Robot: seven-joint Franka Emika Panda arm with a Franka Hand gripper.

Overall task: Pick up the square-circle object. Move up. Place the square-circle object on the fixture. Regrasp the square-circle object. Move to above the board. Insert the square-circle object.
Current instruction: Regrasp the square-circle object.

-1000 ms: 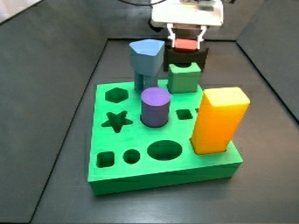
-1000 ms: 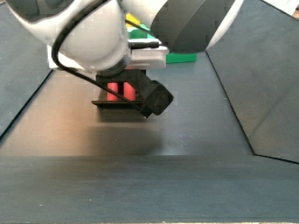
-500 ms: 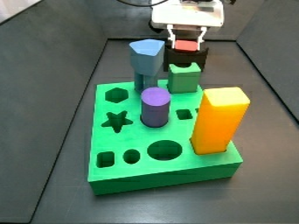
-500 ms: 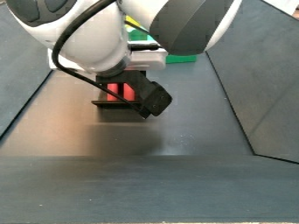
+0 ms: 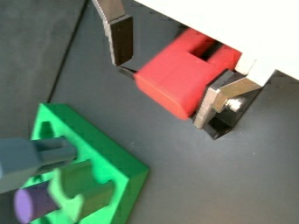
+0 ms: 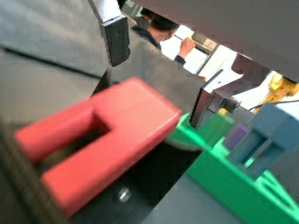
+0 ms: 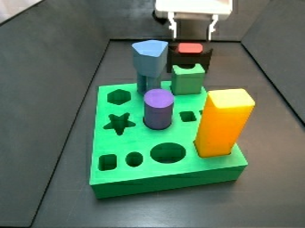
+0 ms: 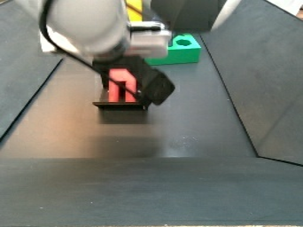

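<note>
One red square-circle object (image 7: 190, 49) sits on the fixture (image 7: 191, 62).
We see the gripper (image 5: 173, 68) hanging above it near the floor's far edge, fingers (image 5: 117, 35) spread, clear of it.

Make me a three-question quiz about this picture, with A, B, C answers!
1. Where is the red square-circle object?
A. on the fixture
B. in the board
C. on the orange block

2. What colour is the cylinder standing on the board?
A. yellow
B. purple
C. white

3. What is the gripper doing?
A. squeezing the blue peg
B. holding nothing, fingers apart
C. lying on the floor

Answers: 1 A, the red piece sits on the black fixture in both side views. 2 B, it looks purple. 3 B, a wrist view shows gaps between the fingers and the red piece.
</note>
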